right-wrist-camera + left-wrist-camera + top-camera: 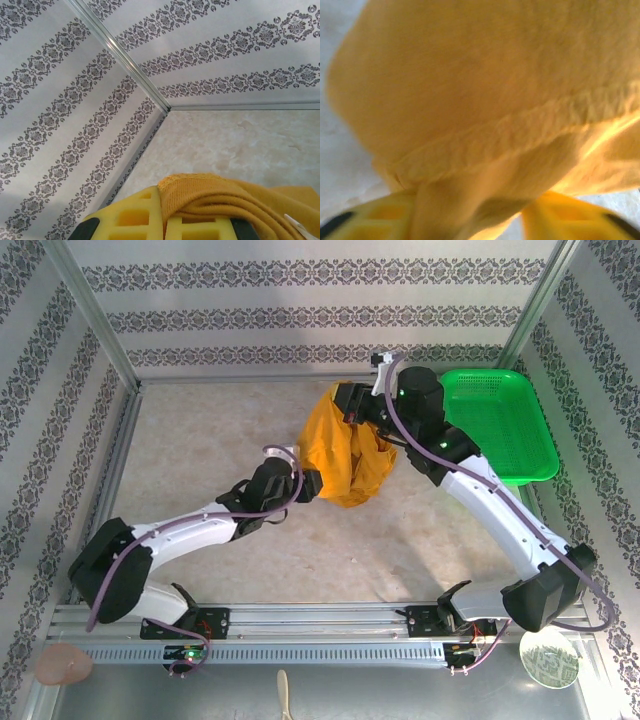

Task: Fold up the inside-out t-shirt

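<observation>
Beside the green basket (500,420), our right gripper (165,210) clamps the inside-out t-shirt (345,455) aloft while our left gripper (472,210) closes on its hem (510,135); next we should spread it flat.

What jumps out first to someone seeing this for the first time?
A bunched mustard-orange t-shirt sits in the middle of the table, with the left gripper closing on its near-left side and the right gripper pinching its far side. A bright green basket sits at the far right, against patterned walls.
</observation>
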You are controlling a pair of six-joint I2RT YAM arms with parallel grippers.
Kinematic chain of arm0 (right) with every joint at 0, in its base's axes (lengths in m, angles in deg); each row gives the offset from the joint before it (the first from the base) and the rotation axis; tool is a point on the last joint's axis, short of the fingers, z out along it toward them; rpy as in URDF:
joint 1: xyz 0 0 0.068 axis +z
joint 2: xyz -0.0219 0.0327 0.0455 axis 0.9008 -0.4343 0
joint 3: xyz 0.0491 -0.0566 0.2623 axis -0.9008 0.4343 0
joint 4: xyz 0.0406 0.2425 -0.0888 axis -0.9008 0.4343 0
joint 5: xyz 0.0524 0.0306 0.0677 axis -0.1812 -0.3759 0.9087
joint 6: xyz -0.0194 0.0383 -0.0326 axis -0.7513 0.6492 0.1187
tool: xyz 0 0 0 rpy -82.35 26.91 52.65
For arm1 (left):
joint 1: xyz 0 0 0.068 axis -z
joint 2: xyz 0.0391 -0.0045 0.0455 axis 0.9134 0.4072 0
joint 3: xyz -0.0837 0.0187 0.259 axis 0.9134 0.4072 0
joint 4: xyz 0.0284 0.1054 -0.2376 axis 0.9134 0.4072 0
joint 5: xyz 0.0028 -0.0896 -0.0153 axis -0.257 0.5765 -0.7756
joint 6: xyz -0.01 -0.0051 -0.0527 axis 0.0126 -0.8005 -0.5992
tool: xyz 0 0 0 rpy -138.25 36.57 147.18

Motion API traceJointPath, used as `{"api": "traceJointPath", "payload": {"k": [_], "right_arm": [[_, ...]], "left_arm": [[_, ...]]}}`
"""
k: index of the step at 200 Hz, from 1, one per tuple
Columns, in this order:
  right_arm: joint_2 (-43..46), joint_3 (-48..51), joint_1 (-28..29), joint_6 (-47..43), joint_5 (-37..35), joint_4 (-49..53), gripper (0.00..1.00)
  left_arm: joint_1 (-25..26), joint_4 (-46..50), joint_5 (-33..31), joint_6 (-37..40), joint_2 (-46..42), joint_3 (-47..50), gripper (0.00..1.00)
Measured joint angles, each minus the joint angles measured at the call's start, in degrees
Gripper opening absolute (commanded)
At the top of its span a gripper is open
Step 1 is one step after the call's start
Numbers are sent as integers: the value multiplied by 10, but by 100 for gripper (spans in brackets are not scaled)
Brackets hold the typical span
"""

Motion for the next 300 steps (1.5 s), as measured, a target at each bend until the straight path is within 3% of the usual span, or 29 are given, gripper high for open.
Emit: {"api": "traceJointPath", "payload": {"k": [38, 75, 96, 123, 149, 174, 188, 208, 227, 233, 245, 253, 264, 280, 300], "right_arm": [[-31, -79, -37, 1, 14, 19, 0], [-147, -240, -68, 31, 65, 17, 0], [-224, -345, -59, 54, 100, 19, 0], [-314, -495, -47, 87, 147, 28, 0], [-371, -604, -47, 117, 184, 35, 0], [-378, -615, -62, 131, 208, 35, 0], [-362, -565, -71, 129, 212, 24, 0], [-316, -419, -83, 115, 207, 9, 0], [-279, -262, -96, 95, 189, -6, 0], [-271, -212, -104, 89, 180, -9, 10], [-263, -132, -123, 81, 162, -9, 44], [-260, -85, -139, 77, 150, -7, 58], [-256, -31, -168, 69, 130, -3, 67], [-235, 27, -209, 58, 95, 12, 71], [-165, 65, -257, 51, 41, 50, 72]], "left_arm": [[-59, 33, 46, 25, 2, -93, 0], [-225, 113, 135, 26, -61, -265, 0], [-286, 148, 179, 26, -71, -391, 0], [-308, 170, 232, 17, -71, -513, 0], [-309, 174, 273, 2, -71, -558, 0], [-310, 168, 299, -23, -78, -531, 0], [-309, 151, 313, -49, -95, -473, 0], [-293, 107, 320, -89, -127, -349, 0], [-229, 77, 300, -109, -137, -240, 0], [-200, 68, 291, -112, -131, -214, 0], [-133, 45, 275, -120, -102, -175, 0], [-90, 23, 264, -124, -71, -163, 0], [-40, -16, 254, -134, -11, -162, 0], [14, -68, 246, -151, 95, -183, 0], [46, -109, 248, -173, 225, -235, 40]]}}
